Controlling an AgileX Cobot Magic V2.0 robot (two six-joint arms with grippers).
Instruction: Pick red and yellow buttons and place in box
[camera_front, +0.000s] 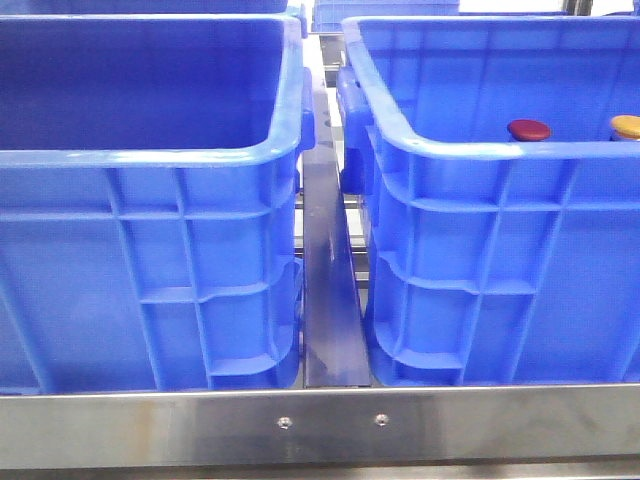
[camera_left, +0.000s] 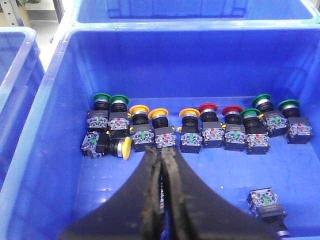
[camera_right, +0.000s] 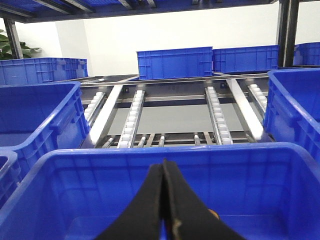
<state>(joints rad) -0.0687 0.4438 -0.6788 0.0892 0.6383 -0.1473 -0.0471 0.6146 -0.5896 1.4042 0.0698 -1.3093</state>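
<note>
- In the front view we see a red button (camera_front: 529, 130) and a yellow button (camera_front: 626, 126) — both perched at the near rim of the right-hand box (camera_front: 500, 260).
- Our left gripper (camera_left: 161, 161) hangs over a crate (camera_left: 65, 90) of push-button switches (camera_left: 200, 131), jaws pressed together, empty.
- Our right gripper (camera_right: 164, 172) — jaws clenched on nothing.
</note>
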